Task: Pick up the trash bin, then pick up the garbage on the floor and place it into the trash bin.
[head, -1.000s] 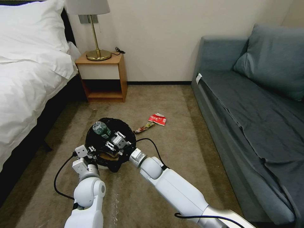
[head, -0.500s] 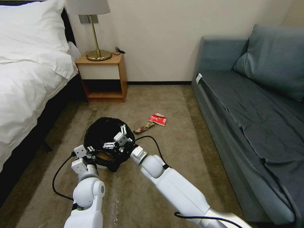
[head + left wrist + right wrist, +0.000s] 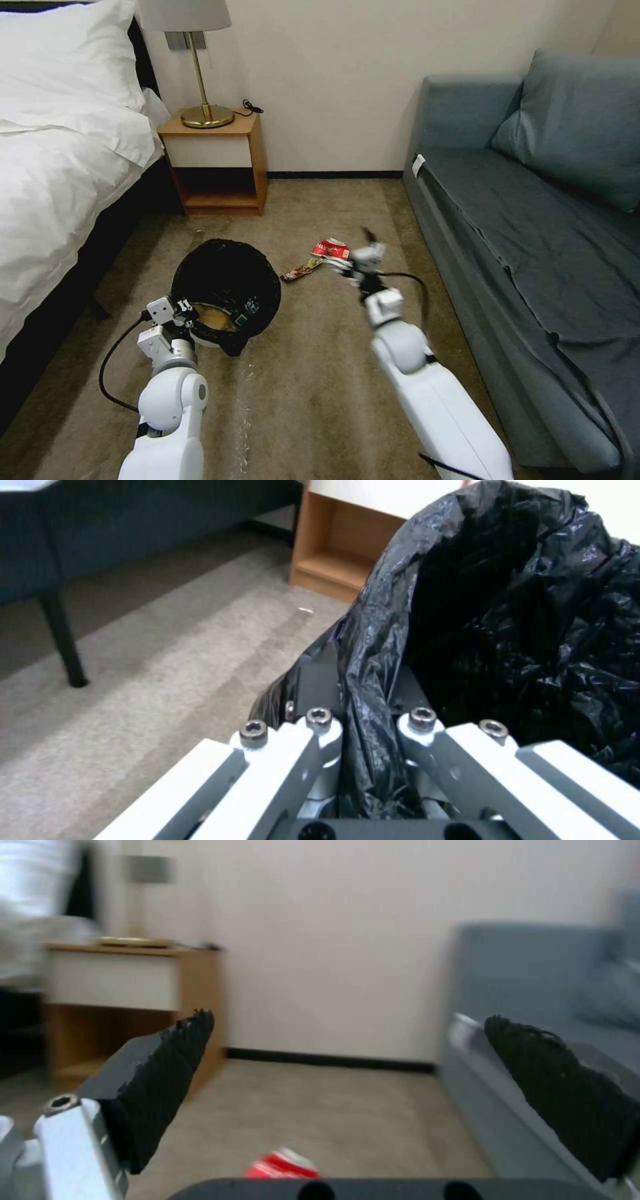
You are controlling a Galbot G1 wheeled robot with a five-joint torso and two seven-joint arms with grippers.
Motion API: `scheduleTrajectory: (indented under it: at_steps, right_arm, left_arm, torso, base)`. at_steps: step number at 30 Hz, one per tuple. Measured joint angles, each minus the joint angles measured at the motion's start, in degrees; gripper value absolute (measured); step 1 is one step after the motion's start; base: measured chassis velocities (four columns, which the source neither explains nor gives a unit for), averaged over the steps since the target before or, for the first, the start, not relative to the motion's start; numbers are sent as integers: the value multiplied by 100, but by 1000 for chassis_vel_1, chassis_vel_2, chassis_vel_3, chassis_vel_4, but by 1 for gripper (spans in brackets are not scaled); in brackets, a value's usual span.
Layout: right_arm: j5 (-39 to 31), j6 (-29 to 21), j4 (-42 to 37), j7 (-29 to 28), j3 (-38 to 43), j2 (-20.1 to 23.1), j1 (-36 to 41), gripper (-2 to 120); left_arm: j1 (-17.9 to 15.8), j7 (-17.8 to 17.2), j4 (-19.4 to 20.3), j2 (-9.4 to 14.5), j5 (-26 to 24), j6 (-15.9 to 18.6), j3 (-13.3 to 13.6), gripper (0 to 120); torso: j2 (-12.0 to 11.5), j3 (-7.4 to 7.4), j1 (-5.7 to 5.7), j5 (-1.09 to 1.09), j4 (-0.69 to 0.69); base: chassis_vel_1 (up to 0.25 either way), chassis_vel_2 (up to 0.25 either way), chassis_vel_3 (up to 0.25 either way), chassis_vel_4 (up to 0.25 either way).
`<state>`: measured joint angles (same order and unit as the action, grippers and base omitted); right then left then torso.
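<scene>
Black crinkled plastic lines my small round white trash bin, and my left gripper is clamped on the near rim, the bag film pinched between its fingers, as the left wrist view shows close up. The bin is tipped with its mouth turned toward me. Inside it, at the low near side, I see a crumpled brown paper bag and a bit of a green label beside it; I cannot tell more of what lies deeper in the dark bag.

On the beige carpet, beyond and to the right of the bin, lies a dark snack wrapper, and just past that a flattened red-and-white packet. The two are near each other, and both are apart from the bin.

My right gripper hangs just beside the red-and-white packet, on its right, with the jaws spread wide and nothing between them. From the right wrist view the packet sits low between the two black pads, farther off on the carpet.

A wooden bedside table carrying a brass lamp stands against the wall behind the bin. A white-sheeted bed runs along my left and a grey-blue sofa along my right, both clear of the litter.
</scene>
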<state>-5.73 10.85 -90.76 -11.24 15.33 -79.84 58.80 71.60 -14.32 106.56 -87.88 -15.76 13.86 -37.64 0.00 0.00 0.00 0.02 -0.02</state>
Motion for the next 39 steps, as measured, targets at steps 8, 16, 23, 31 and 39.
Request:
scheduleTrajectory:
  at_steps: [8,16,23,31,39]
  right_arm:
    - [-277,78,-351,25,480,-212,838,100]
    - [140,811,235,285,515,-398,822,100]
    - [302,892,360,345,551,-417,777,100]
    - [309,860,376,354,590,-416,743,100]
    - [305,839,393,376,583,-415,756,100]
  left_arm:
    - [117,385,-98,41,14,-35,-85,4]
    - [214,396,7,99,-46,-42,-237,4]
    - [266,392,35,100,-51,-42,-288,4]
    - [337,368,60,81,-13,-75,-287,4]
    - [355,357,72,52,7,-86,-293,4]
  torso:
    - [1,0,0,-2,1]
    - [1,0,0,-2,2]
    - [0,0,0,-2,2]
    - [1,0,0,-2,2]
    - [0,0,-1,-2,2]
  base:
    - [0,0,0,0]
    - [0,0,0,0]
    - [0,0,0,0]
    - [0,0,0,0]
    - [0,0,0,0]
